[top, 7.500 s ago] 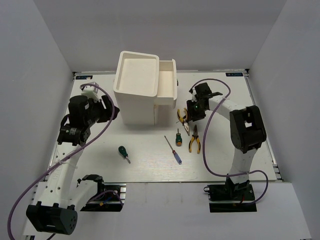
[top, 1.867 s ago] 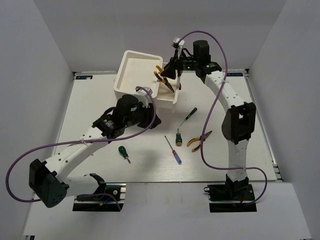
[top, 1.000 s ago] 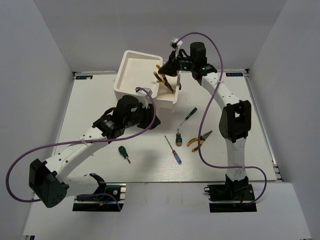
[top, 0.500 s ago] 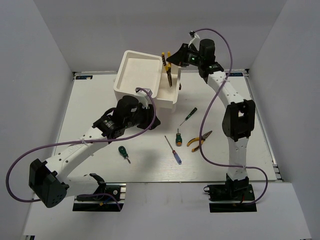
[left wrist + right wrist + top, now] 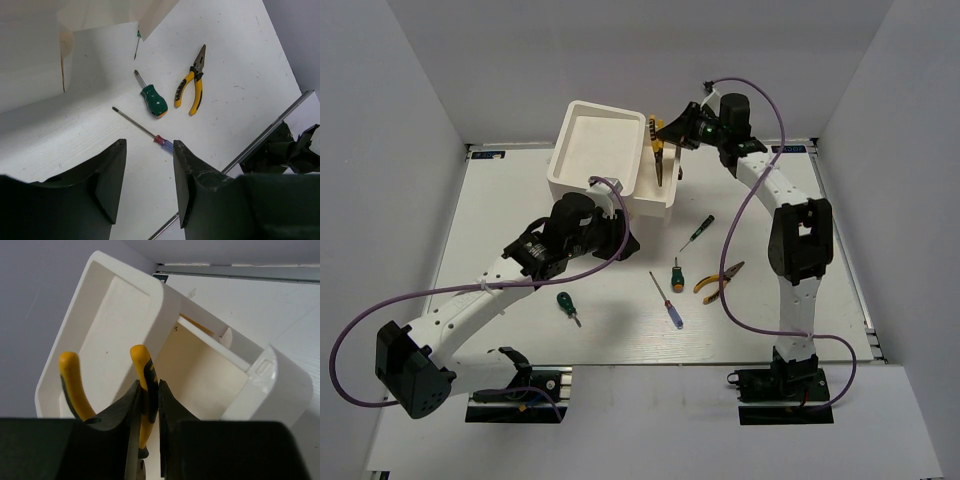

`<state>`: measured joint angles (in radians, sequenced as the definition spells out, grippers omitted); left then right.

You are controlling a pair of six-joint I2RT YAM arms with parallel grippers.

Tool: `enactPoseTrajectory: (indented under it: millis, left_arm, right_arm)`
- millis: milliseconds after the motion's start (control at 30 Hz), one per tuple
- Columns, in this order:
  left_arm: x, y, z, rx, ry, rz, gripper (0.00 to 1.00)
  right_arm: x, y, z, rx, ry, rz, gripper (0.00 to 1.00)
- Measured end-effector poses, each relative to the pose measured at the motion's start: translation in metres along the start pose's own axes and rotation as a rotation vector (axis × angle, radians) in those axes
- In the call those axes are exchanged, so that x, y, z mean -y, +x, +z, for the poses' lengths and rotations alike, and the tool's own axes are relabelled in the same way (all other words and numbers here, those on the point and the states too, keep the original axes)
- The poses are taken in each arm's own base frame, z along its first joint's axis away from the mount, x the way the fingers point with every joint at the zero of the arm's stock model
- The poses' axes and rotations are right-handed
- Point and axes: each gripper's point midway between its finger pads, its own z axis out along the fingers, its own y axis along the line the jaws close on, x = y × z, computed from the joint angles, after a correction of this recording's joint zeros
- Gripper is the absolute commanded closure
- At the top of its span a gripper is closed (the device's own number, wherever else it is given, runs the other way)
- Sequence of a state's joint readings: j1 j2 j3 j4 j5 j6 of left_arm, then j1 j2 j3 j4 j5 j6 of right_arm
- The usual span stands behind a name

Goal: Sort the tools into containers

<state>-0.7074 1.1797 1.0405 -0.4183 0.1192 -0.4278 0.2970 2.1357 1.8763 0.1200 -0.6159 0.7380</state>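
Overhead view of a white surface (image 5: 490, 200) with two robot arms. A tall white cabinet (image 5: 595, 150) stands toward 11 o'clock, with one drawer (image 5: 655, 197) pulled out on its 3 o'clock side. The right gripper (image 5: 667, 128) is raised above that open drawer, pressed onto one yellow handle of a pair of pliers (image 5: 660, 160); the pliers hang nose down over the drawer. The right wrist view shows the fingers (image 5: 132, 400) pinching that handle, the other handle free beside it.

The left gripper (image 5: 149, 150) is spread with nothing between its fingers, hovering near the cabinet's front at about 6 o'clock from it. On the surface toward 4 o'clock of the cabinet lie a dark-handled screwdriver (image 5: 698, 231), a stubby green screwdriver (image 5: 675, 273), a blue-handled screwdriver (image 5: 668, 300) and a second pliers (image 5: 718, 282). Another green-handled screwdriver (image 5: 567, 307) lies apart toward 7 o'clock
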Motion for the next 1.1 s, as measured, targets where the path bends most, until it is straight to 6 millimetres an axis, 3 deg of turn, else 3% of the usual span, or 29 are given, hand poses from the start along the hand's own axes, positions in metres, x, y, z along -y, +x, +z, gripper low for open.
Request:
enactPoseTrajectory:
  millis: [33, 100, 133, 233, 300, 600, 633, 700, 733, 767, 800, 900, 967, 1000, 1033, 1100]
  left_arm:
    - [0.000, 0.000, 0.000, 0.000, 0.000, 0.000, 0.47]
    - [0.000, 0.000, 0.000, 0.000, 0.000, 0.000, 0.47]
    - [0.000, 0.000, 0.000, 0.000, 0.000, 0.000, 0.47]
    - [0.000, 0.000, 0.000, 0.000, 0.000, 0.000, 0.47]
    - [0.000, 0.000, 0.000, 0.000, 0.000, 0.000, 0.47]
    - [0.003, 0.001, 0.000, -0.004, 0.007, 0.004, 0.49]
    - [0.003, 0.002, 0.000, -0.004, 0.007, 0.004, 0.53]
    - [0.003, 0.002, 0.001, -0.009, 0.009, 0.008, 0.77]
    - [0.004, 0.002, 0.003, -0.013, 0.011, 0.011, 0.85]
    - [0.005, 0.002, 0.005, -0.023, 0.016, 0.020, 0.91]
    - [0.006, 0.002, 0.008, -0.031, 0.020, 0.028, 1.00]
    - [0.015, 0.001, 0.022, -0.069, 0.053, 0.069, 1.00]
    - [0.027, 0.002, 0.035, -0.103, 0.088, 0.104, 0.84]
    - [0.034, 0.005, 0.043, -0.124, 0.108, 0.128, 0.65]
    - [0.041, 0.009, 0.051, -0.147, 0.130, 0.158, 0.57]
    - [0.058, 0.022, 0.069, -0.208, 0.173, 0.210, 0.43]
  right_arm:
    - [-0.003, 0.000, -0.001, 0.000, -0.008, -0.004, 0.94]
    - [-0.010, 0.001, -0.002, -0.005, -0.027, -0.013, 0.71]
    - [-0.014, 0.000, -0.002, -0.005, -0.037, -0.017, 0.50]
    - [-0.022, -0.002, -0.004, -0.006, -0.066, -0.045, 0.35]
    - [-0.027, -0.003, -0.006, -0.009, -0.083, -0.064, 0.10]
    - [-0.049, -0.029, -0.019, 0.031, -0.106, -0.289, 0.10]
    - [-0.049, -0.032, -0.023, 0.037, -0.098, -0.320, 0.10]
    - [-0.051, -0.040, -0.031, 0.048, -0.076, -0.383, 0.10]
    - [-0.051, -0.045, -0.037, 0.056, -0.057, -0.415, 0.21]
    - [-0.051, -0.048, -0.044, 0.055, -0.042, -0.443, 0.54]
    - [-0.050, -0.052, -0.054, 0.054, -0.025, -0.479, 1.00]
    - [-0.040, -0.053, -0.092, 0.020, 0.065, -0.532, 1.00]
    - [-0.025, -0.046, -0.126, -0.019, 0.165, -0.577, 0.97]
    - [-0.014, -0.037, -0.147, -0.053, 0.226, -0.595, 0.41]
    - [-0.007, -0.027, -0.165, -0.084, 0.273, -0.592, 0.31]
    - [0.014, 0.005, -0.202, -0.188, 0.353, -0.614, 0.30]
